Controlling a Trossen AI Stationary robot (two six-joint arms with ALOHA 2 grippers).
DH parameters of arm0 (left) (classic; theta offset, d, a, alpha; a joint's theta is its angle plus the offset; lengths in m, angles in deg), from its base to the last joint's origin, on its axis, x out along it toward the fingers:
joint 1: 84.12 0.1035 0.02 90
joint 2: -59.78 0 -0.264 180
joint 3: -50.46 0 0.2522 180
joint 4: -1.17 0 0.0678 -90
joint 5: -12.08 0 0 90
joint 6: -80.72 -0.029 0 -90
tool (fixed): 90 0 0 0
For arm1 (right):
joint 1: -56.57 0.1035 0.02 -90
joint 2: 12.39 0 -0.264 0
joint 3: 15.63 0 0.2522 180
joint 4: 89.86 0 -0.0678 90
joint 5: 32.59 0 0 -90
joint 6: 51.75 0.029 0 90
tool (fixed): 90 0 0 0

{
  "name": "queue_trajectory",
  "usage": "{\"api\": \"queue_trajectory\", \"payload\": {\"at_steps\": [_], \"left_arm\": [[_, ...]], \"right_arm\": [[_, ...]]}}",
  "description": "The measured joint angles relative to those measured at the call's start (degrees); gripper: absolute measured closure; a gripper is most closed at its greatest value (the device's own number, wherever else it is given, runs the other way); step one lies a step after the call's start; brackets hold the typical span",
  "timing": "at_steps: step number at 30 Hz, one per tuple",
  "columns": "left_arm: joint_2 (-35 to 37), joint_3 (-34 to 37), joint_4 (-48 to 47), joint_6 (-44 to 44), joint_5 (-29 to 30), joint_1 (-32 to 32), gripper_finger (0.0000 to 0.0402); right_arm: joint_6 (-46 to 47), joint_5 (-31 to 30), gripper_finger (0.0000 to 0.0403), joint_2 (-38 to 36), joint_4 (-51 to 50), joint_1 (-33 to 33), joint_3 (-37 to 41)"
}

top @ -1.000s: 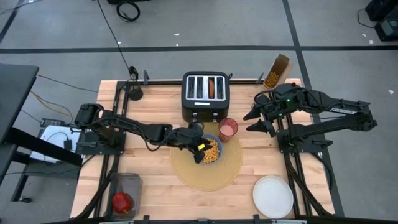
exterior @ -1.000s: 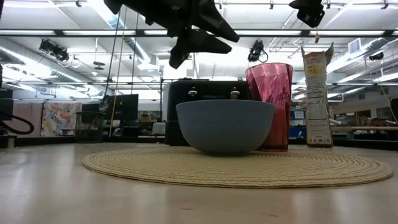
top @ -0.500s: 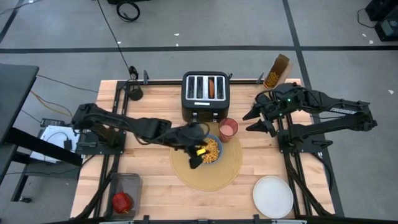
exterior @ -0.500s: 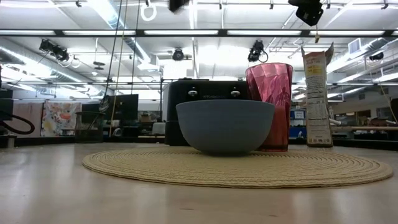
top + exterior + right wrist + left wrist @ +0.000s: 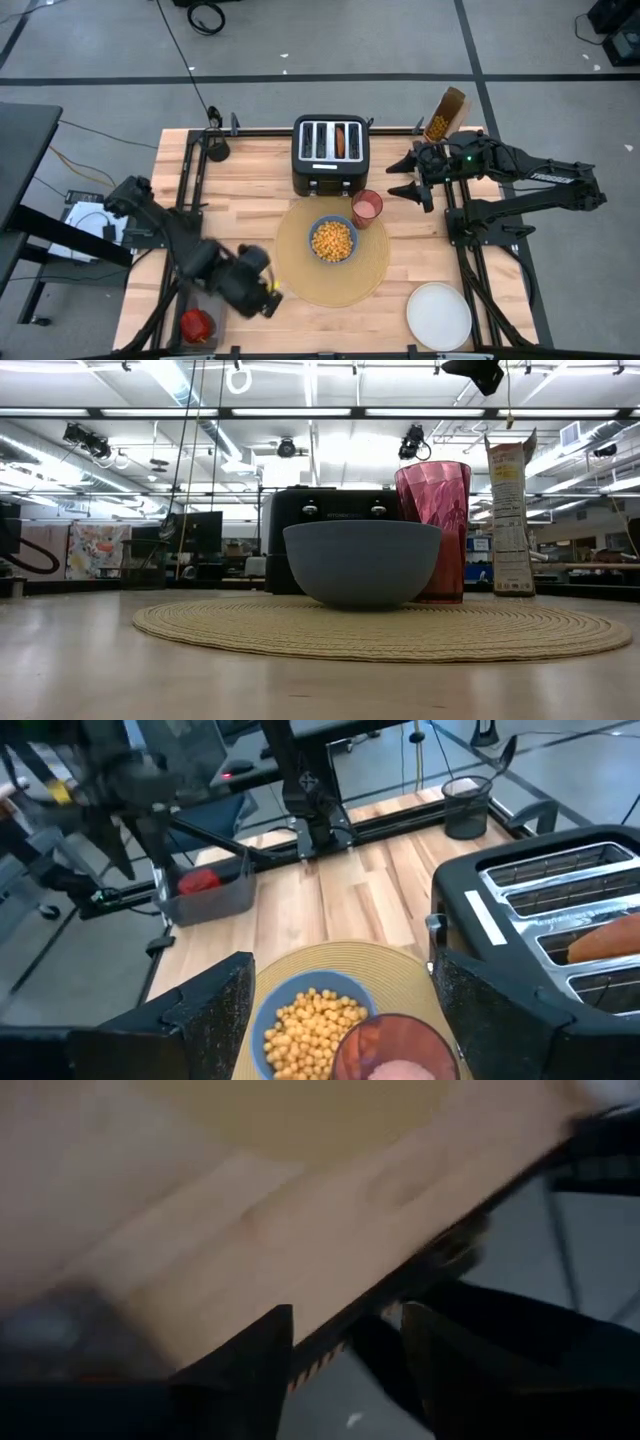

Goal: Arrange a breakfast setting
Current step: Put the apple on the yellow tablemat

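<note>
A round tan placemat (image 5: 300,275) lies mid-table. On it stand a blue bowl (image 5: 333,240) of yellow cereal and, at its far right edge, a pink cup (image 5: 366,208). A white plate (image 5: 438,315) sits on the wood at the near right. A red bell pepper (image 5: 197,324) lies in a grey bin (image 5: 203,292) at the near left. My left gripper (image 5: 268,298) hangs open over the wood between bin and placemat, nothing between its fingers (image 5: 250,1370). My right gripper (image 5: 405,180) hovers open, high, right of the cup, and holds nothing.
A black toaster (image 5: 331,152) stands at the far middle with a brown bagel piece (image 5: 342,140) in one slot. An open cereal box (image 5: 445,112) stands at the far right corner. Dark arm frames run along both table sides.
My left gripper has swung from above the bowl toward the table's near left, off the placemat and toward the bin, turning as it went. My right gripper has turned slightly in place. Bowl, cup and placemat have not moved.
</note>
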Motion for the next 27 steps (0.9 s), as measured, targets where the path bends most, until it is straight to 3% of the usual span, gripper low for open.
{"api": "queue_trajectory", "payload": {"at_steps": [4, 10, 15, 20, 27], "left_arm": [[0.1, 1.7, -3.3, 6.0, -4.7, -6.2, 0.017], [0.1, 2.3, -7.9, 3.0, -12.7, -11.8, 0.0107], [0.1, 2.4, -15.8, -9.5, -19.7, -13.3, 0.0071], [0.1, 2.4, -21.7, -27.3, -18.3, -14.2, 0.0051], [0.1, 6.6, -21.7, -51.6, -16.2, -14.4, 0.0049]], "right_arm": [[0.0, -0.1, 0.0092, 0.0, 0.3, 0.5, 0.0], [3.5, -3.5, 0.0091, 0.5, 4.2, 2.0, 0.0], [5.5, -4.7, 0.0091, 2.1, 7.9, 3.5, 0.0], [5.5, -7.1, 0.0091, 4.8, 8.7, 5.4, 0.0], [1.0, -8.7, 0.0091, 8.1, 8.6, 8.8, 0.0]]}}
